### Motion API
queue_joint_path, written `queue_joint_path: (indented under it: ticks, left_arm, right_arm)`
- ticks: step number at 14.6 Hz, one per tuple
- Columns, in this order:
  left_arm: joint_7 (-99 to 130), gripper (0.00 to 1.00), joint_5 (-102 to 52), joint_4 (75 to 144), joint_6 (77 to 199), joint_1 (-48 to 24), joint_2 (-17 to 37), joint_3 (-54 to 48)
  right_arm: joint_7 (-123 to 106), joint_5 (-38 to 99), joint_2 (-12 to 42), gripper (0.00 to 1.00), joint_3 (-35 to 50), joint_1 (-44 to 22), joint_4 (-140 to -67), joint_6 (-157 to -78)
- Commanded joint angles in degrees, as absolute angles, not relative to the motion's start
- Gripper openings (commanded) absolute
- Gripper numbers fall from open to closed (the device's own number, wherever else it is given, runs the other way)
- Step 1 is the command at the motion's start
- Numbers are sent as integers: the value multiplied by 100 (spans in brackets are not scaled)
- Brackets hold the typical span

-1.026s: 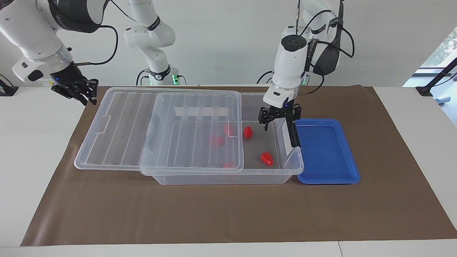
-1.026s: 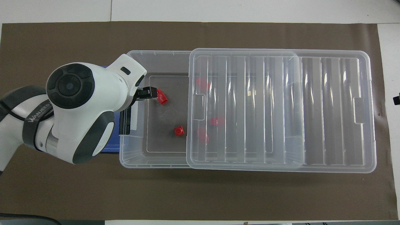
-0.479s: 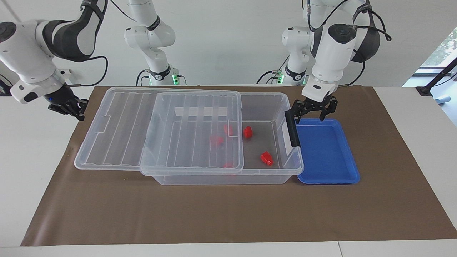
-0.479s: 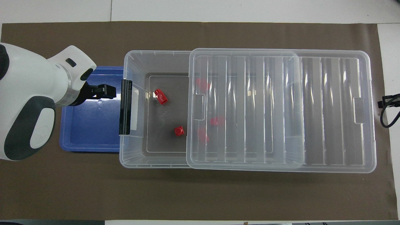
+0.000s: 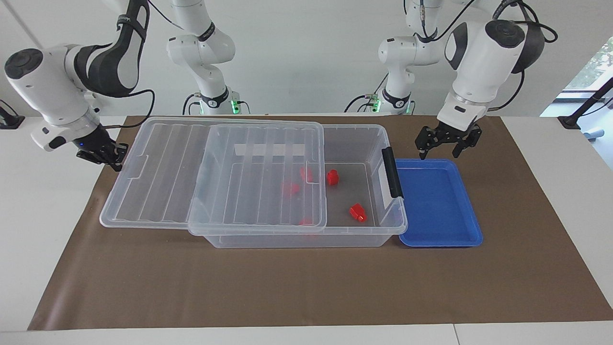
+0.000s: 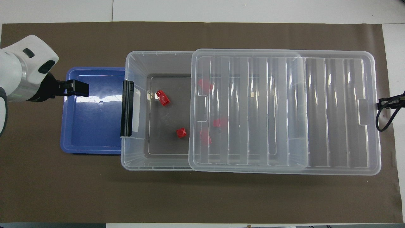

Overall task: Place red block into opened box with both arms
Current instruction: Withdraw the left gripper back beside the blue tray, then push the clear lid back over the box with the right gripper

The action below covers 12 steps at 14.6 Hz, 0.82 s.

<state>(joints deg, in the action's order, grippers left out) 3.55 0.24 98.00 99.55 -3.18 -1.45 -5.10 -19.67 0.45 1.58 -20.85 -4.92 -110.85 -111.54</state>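
1. Red block [image 5: 357, 212] lies on the box floor in the uncovered part, toward the left arm's end. It's on its side w/ long axis slanted; in the overhead view the narrower stepped end points away from the robots and toward the latch end.
2. 2nd red block [image 5: 332, 177] sits nearer the robots, squat, just beside the lid edge. More red blocks show blurred thru the lid; exact pose can't be told.
3. Box [image 6: 136, 60] runs lengthwise along the table. Black latch [image 5: 392, 172] at the left arm's end.
4. Ribbed lid [image 5: 158, 167] rests on the box, slid toward the right arm's end, overhanging that end.
5. Blue tray [image 5: 438, 201] just beside the box's latch end, nothing in it.
6. Left gripper [image 5: 442, 147] is up in the air over the tray's edge farthest from the box, fingers apart, holding nothing.
7. Right gripper [image 5: 109, 156] is at the lid's overhanging end, fingers together; contact w/ the lid can't be told.
8. Brown mat [image 5: 287, 287] under all.
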Motion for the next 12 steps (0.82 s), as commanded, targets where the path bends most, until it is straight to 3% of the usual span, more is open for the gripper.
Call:
queue_joint_path:
  ticks: [1, 12]
  left_arm:
    - [-96, 100, -105, 9581, 9624, -290, -176, -291]
    - [-149, 100, -97, 9650, 9378, -316, -395, -202]
  right_arm:
    - [-1899, 79, 97, 0, -1952, -475, -11180, -11276]
    - [-64, 79, 97, 0, -810, -475, -11162, -11250]
